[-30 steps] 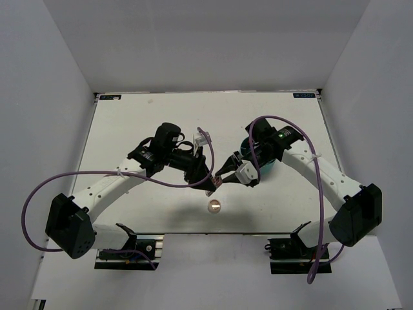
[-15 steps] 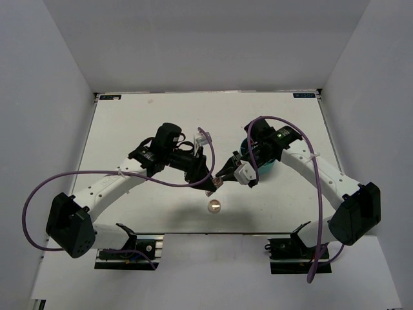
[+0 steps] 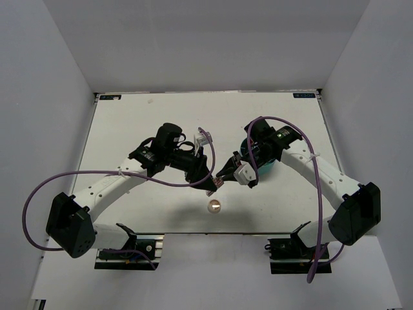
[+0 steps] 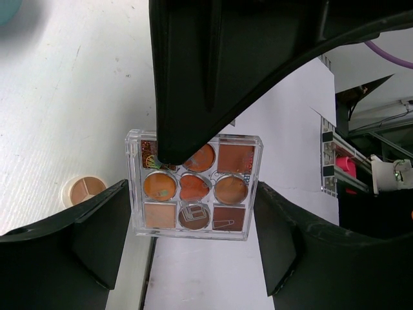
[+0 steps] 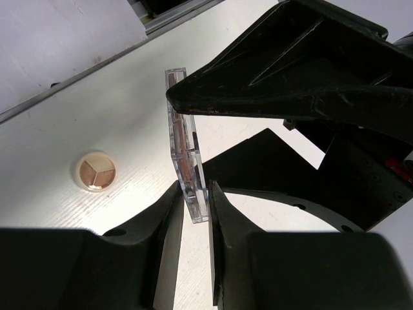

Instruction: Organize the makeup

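1. The step in hand looks like a handover in mid-air. The square palette (image 4: 193,184) hangs between the two arms, above the near middle of the white surface (image 3: 129,116).
2. The left gripper (image 4: 191,206) clamps the palette across its width, one finger against each side edge.
3. The right gripper (image 5: 193,194) is closed on the palette's thin edge, a finger flat on each face, so both grippers hold it at once.
4. The next move, as I judge it, calls for the left gripper to let go and back straight off. The right arm can then carry the palette towards the teal container (image 3: 266,166) behind it. Any twist while both hold on could pry the case loose.
5. The palette is a clear, hard plastic case, flat and thin. It holds a grid of round and square pans in orange, copper and brown. Its smooth faces could slip in a light pinch.
6. The round compact (image 5: 95,171) lies apart on the surface, nearer the arm bases. It is a small, low disc with a pale rim and three tan wedges inside, and it is not yet put away.
7. The surface is matte white with a fine grain.
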Controlling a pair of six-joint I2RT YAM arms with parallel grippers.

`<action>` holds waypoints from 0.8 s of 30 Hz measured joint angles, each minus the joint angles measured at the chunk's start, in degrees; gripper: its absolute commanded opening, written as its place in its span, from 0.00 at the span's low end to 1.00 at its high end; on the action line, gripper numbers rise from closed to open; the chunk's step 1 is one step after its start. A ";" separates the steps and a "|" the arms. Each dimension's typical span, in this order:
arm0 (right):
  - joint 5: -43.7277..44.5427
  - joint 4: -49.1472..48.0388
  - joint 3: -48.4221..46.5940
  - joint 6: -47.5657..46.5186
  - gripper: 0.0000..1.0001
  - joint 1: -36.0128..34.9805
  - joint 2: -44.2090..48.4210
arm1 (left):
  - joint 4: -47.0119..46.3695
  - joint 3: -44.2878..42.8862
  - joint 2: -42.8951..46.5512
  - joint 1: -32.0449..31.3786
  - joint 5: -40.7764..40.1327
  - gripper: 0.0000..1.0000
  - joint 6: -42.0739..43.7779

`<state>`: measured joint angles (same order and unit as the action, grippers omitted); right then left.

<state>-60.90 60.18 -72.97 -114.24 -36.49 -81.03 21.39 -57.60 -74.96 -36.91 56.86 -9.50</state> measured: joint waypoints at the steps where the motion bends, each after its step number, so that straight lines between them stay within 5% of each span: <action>1: 0.11 -0.02 0.00 -0.02 0.00 0.00 0.00 | 0.00 0.00 0.00 0.02 -0.15 0.81 0.00; 14: 0.98 -0.17 0.57 -0.02 0.00 0.00 0.07 | -0.87 -1.11 3.56 0.35 -8.57 0.87 0.85; 24: 2.93 -2.23 2.36 4.83 0.00 0.00 3.58 | 1.11 -3.76 6.84 0.83 -22.40 0.95 1.90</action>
<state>-57.98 57.95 -70.61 -109.40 -36.49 -77.45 22.50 -61.36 -68.12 -36.07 34.46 -7.60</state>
